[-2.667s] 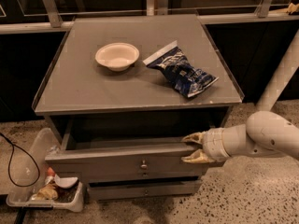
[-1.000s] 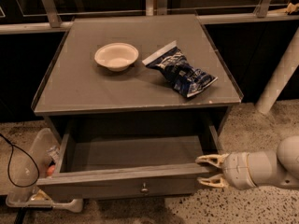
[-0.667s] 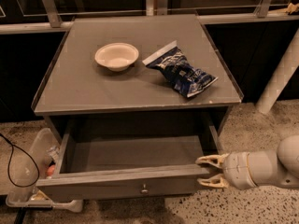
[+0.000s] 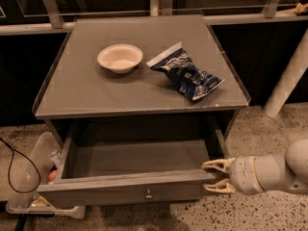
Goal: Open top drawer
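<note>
The top drawer of the grey cabinet is pulled far out, and its plain grey interior shows with nothing in it. A small round metal knob sits at the centre of its front. My gripper is at the drawer front's right end, with one pale finger above the front's top edge and the other below it. The fingers are spread apart around that right end of the front panel. The lower drawers are hidden under the open one.
On the cabinet top lie a white bowl and a blue chip bag. A clear plastic bin with litter stands on the floor at the left, beside a black cable. A white post stands at the right.
Since 2.7 s ago the drawer has slid far out toward the camera, with my gripper moving along at its right end. Over the last second nothing has visibly moved.
</note>
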Motion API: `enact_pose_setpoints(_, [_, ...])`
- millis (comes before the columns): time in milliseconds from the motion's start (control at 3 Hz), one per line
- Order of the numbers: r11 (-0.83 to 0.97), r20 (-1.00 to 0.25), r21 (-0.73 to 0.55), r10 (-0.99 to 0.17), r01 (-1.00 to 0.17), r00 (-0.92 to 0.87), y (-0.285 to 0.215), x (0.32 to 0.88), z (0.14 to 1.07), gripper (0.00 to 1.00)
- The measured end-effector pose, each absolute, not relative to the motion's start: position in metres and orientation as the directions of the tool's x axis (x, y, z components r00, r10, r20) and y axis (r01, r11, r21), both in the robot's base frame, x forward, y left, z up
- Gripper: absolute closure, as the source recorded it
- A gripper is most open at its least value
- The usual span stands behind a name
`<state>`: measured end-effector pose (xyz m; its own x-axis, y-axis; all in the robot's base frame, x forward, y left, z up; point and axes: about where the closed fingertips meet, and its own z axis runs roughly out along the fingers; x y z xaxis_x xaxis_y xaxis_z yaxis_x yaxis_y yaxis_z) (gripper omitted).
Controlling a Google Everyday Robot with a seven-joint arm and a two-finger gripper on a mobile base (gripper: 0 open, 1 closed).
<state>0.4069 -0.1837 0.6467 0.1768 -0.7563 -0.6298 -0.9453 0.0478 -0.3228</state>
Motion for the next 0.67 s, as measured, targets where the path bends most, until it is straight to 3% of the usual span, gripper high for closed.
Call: enact_pose_setpoints(667, [0.041, -0.646, -0.292, -0.746, -0.956, 0.165, -0.1803, 0.4092, 0.6385, 0.11])
